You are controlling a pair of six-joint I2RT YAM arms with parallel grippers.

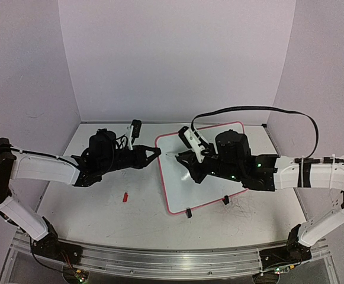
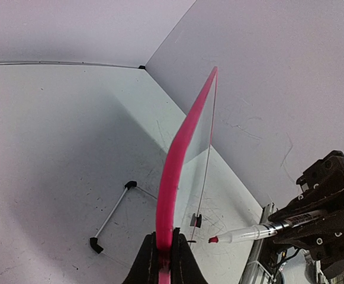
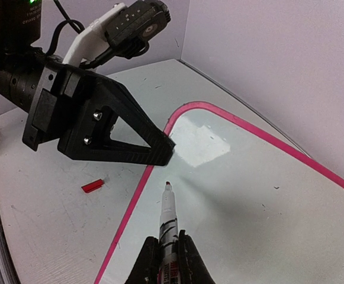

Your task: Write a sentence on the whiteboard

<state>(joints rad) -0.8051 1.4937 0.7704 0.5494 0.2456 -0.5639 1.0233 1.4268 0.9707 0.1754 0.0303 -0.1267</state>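
Right claw (image 3: 169, 247) grips marker (image 3: 168, 213), tip pointing at left edge of whiteboard (image 3: 266, 195).

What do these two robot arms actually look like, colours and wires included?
The left arm and right arm have white shell links with black joints. Each ends in black angular fingers: left gripper, right gripper. A black cable loops above the right arm, whose wrist shows small green lights.
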